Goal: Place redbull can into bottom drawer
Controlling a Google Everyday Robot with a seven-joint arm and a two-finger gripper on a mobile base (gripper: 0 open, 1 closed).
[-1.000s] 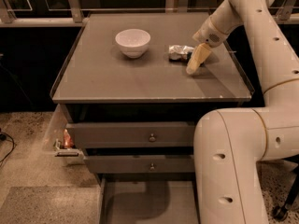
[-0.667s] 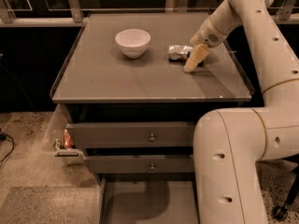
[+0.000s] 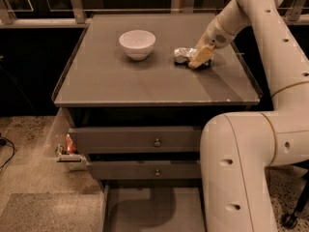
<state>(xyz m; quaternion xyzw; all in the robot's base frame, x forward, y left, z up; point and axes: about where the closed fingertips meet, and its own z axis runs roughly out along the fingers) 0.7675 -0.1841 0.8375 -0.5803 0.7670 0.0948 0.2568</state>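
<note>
The redbull can (image 3: 182, 55), a crumpled silver can, lies on its side on the grey table top (image 3: 145, 81), right of centre. My gripper (image 3: 199, 58) is down at the can's right end, touching or just beside it, with the arm reaching in from the upper right. The bottom drawer (image 3: 145, 211) is pulled out below the table front, a flat grey tray; my white arm covers its right part.
A white round bowl (image 3: 137, 43) stands on the table, left of the can. Two grey drawers with round knobs (image 3: 157, 142) (image 3: 157, 172) are shut above the bottom drawer. My large white arm segment (image 3: 241, 173) fills the lower right.
My gripper has moved slightly left and down, closer onto the can's right end. The can and the bowl have not moved.
</note>
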